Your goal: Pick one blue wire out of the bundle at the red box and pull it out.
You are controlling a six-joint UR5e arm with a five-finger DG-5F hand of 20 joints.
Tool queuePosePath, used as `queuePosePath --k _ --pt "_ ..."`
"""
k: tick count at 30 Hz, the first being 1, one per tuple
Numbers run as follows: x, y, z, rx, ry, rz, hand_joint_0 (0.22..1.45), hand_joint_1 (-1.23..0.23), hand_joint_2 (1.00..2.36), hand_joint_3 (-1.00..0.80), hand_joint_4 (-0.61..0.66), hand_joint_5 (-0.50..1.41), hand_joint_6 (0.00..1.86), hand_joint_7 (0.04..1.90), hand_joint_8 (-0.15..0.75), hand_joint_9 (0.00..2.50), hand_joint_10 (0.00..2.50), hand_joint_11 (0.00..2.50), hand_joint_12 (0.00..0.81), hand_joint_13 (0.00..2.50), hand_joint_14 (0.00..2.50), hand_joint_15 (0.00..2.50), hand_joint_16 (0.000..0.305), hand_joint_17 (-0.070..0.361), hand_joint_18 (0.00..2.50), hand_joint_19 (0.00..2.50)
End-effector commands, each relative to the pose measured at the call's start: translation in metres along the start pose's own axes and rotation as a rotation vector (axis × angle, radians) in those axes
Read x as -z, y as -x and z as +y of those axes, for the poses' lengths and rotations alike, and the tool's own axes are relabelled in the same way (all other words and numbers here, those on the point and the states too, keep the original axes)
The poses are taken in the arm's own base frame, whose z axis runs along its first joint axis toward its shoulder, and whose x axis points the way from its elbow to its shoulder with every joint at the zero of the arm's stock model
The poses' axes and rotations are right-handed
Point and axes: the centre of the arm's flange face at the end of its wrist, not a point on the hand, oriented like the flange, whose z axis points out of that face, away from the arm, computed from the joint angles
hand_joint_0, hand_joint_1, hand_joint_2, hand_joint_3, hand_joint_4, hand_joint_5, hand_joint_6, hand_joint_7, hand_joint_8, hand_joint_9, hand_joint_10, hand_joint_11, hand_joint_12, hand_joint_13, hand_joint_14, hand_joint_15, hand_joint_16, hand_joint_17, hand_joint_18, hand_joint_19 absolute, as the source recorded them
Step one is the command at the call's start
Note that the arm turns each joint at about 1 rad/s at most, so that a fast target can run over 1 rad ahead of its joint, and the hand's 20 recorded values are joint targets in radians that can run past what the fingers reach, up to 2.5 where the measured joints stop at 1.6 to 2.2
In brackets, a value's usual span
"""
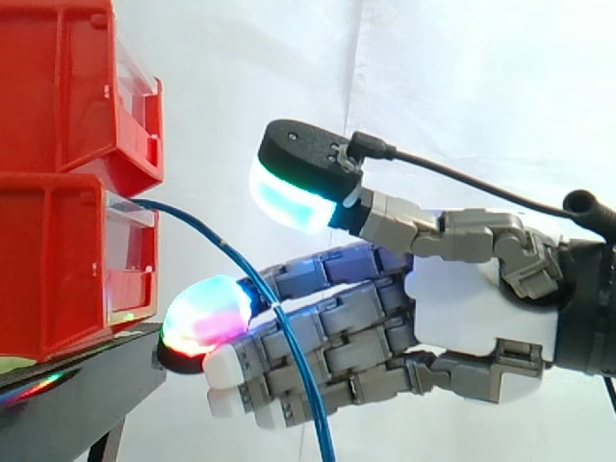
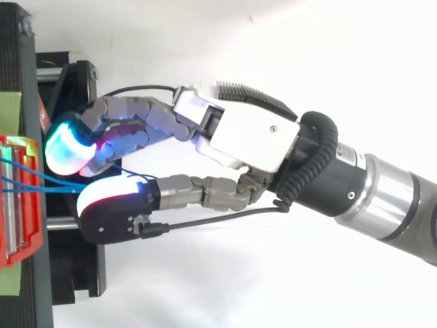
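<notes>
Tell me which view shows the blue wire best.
The side view: the blue wire arcs from the red bin down across the fingers to the picture's bottom edge. The top view shows short blue stretches between bin and glowing fingertips, the rest hidden beneath the hand.

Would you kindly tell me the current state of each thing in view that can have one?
hand: open, thumb raised well apart from nearly straight fingers.
blue wire: comes out of the lower red bin, curves down across the fingers, no pinch visible.
red bins: stacked, standing on the black stand.
</notes>
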Motion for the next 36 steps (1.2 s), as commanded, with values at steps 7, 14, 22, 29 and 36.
queuePosePath --k 7,14,22,29,36 --pt "0.018 -0.012 -0.005 0.026 -0.076 -0.081 0.53 -0.48 1.00 -0.46 0.39 -0.16 0.50 0.82 0.342 0.82 0.01 0.32 0.417 0.69 0.01 0.30 0.055 0.124 0.51 0.31" --pt "0.021 -0.018 -0.002 0.016 -0.076 -0.076 0.53 -0.49 1.00 -0.46 0.39 -0.16 0.50 0.82 0.339 0.81 0.01 0.31 0.417 0.69 0.01 0.31 0.055 0.124 0.51 0.30" --pt "0.022 -0.015 0.009 -0.008 -0.075 -0.069 0.54 -0.56 1.00 -0.46 0.39 -0.14 0.50 0.95 0.336 0.80 0.01 0.33 0.415 0.69 0.01 0.31 0.055 0.123 0.52 0.31" --pt "0.022 -0.017 0.014 0.009 -0.067 -0.068 0.59 -0.63 1.01 -0.40 0.34 -0.12 0.50 1.11 0.327 0.79 0.01 0.33 0.407 0.69 0.01 0.30 0.052 0.118 0.55 0.32" --pt "0.024 -0.028 0.022 0.010 -0.042 -0.064 0.63 -0.69 1.01 -0.31 0.26 -0.14 0.61 1.04 0.325 0.78 0.01 0.35 0.409 0.71 0.01 0.31 0.053 0.118 0.58 0.31"
